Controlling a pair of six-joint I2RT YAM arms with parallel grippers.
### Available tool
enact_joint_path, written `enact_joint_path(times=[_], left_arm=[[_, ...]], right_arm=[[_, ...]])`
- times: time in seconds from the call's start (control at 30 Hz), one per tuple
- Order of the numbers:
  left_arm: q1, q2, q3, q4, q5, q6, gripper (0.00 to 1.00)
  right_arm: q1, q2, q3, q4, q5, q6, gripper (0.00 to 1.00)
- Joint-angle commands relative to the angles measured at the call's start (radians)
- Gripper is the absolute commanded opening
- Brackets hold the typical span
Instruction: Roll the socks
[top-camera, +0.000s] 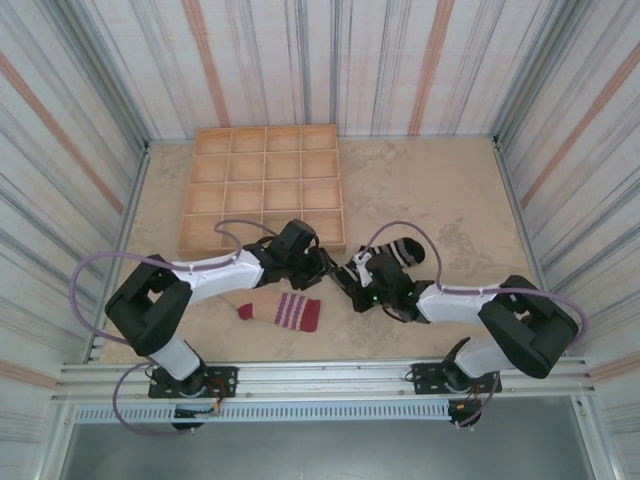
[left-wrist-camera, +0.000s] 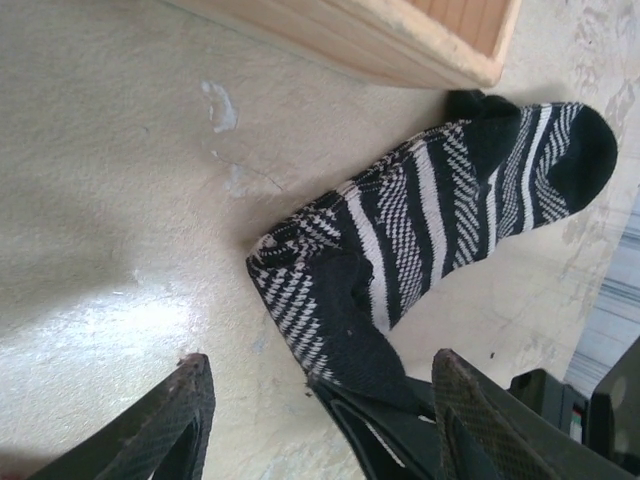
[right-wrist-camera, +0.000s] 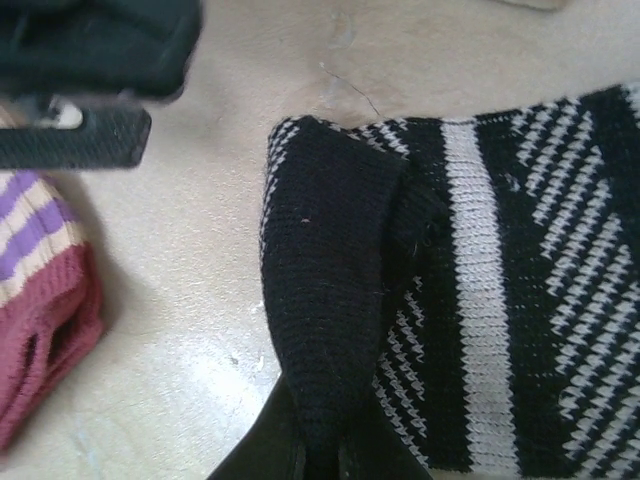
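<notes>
Right gripper (right-wrist-camera: 312, 452) (clamped) on black sock (right-wrist-camera: 500, 300)

- Pale walls (top-camera: 400, 60) with grey and rust stripes on three sides.
- Mottled beige tabletop (top-camera: 440, 190), evenly lit.
- Wooden grid tray (top-camera: 263, 181) at the far left, seemingly sixteen compartments.
- Metal rail (top-camera: 330, 375) along the near edge.

I see the black sock (top-camera: 400, 250), grey-white striped, lying just off the wooden tray's (top-camera: 200, 248) near right corner, cuff folded back. The beige sock (top-camera: 285, 312), red-cuffed and purple-striped, lies flat before the tray's near edge.
</notes>
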Motion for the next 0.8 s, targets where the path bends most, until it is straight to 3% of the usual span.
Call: enact_joint_path(times=[0.0, 0.37, 0.77], left_arm=[[-0.02, -0.024, -0.034, 0.059, -0.054, 0.02, 0.59], [-0.052, -0.004, -0.038, 0.121, -0.099, 0.04, 0.53], [-0.098, 0.055, -0.023, 0.19, -0.133, 0.063, 0.44]], right_arm=[[-0.066, -0.018, -0.05, -0.029, -0.145, 0.109, 0.0], [-0.241, 0.075, -0.061, -0.048, -0.399, 0.352, 0.0], [-0.335, 0.089, -0.1, -0.107, -0.48, 0.572, 0.0]])
